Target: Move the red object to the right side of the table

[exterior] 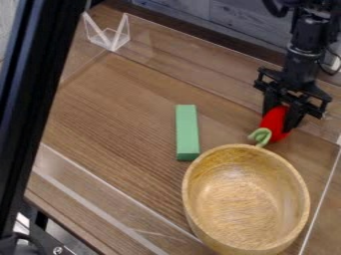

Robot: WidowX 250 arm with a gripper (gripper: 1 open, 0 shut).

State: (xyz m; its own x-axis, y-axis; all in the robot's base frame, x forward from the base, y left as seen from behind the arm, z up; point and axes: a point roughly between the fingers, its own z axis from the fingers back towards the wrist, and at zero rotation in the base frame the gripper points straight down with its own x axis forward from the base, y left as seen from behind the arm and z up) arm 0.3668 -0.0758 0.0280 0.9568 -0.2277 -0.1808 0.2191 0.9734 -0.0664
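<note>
The red object (276,122) is a small red toy fruit with a green leafy stem at its lower end. It hangs tilted just above the table (120,110) at the right side, right behind the bowl's rim. My black gripper (286,108) points down and is shut on the red object's upper part. Whether the stem touches the wood I cannot tell.
A round wooden bowl (246,199) fills the near right corner. A green rectangular block (188,131) lies in the middle of the table. Low clear acrylic walls (107,35) edge the tabletop. A dark post crosses the left foreground.
</note>
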